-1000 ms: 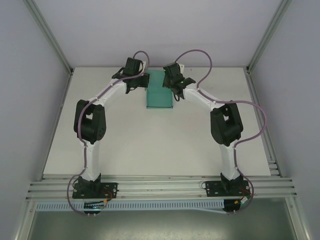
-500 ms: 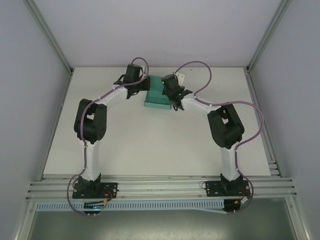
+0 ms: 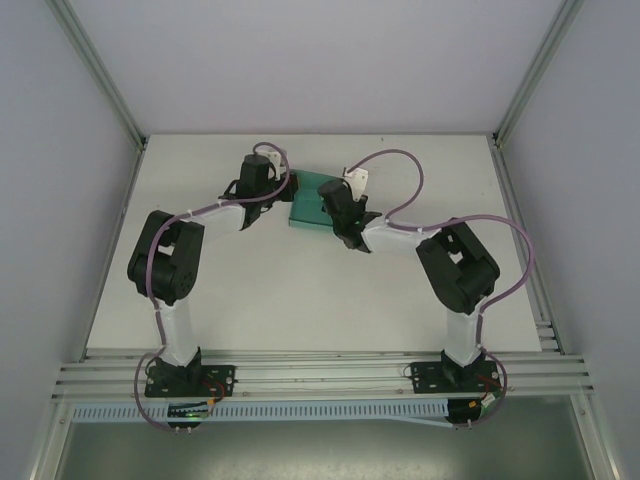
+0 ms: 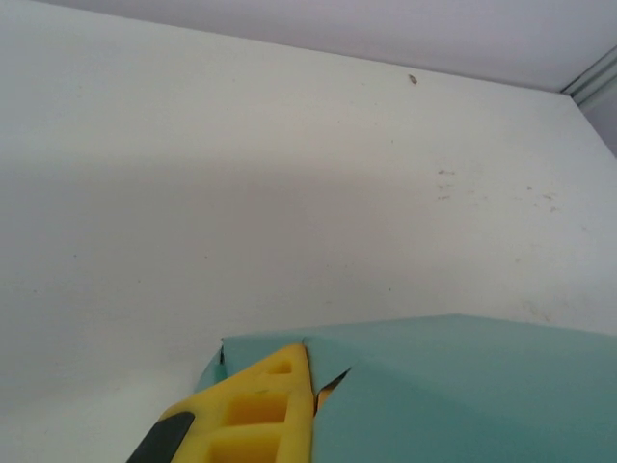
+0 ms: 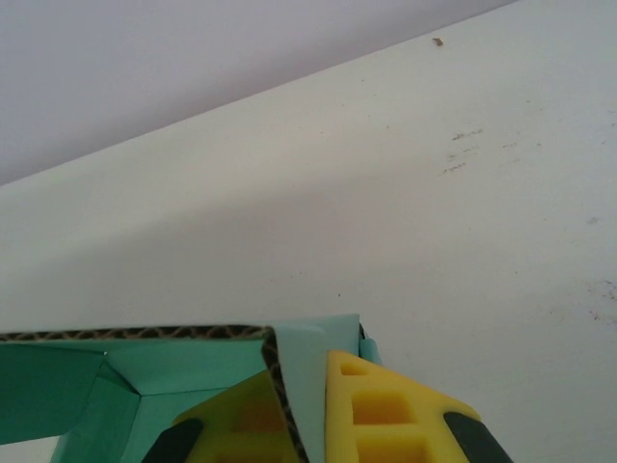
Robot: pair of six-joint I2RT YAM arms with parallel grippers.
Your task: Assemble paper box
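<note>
Box [image 3: 308, 210] is over the far middle of the table [image 3: 250, 290], between the two claws and touching both. Left gripper [image 3: 281, 191] is at its left edge, right gripper [image 3: 332, 205] over its right side; neither arm is clearly nearer. Left wrist view: one yellow finger [image 4: 253, 410] lies against the teal edge and card covers the other side, so I read the left gripper [image 4: 310, 386] as clenched on that edge. Right wrist view: the right gripper [image 5: 294, 397] is clamped on a wall, with corrugated card edge pinched between the two yellow fingers [image 5: 386, 415]. Long axis: roughly left-right and slightly skewed from above, but the arms hide too much to be sure. Cannot tell whether the box rests on the table or is lifted. The inside seen past the right fingers shows folded teal card, no contents. Judgement: the next fold depends on the opposed side grips holding.
</note>
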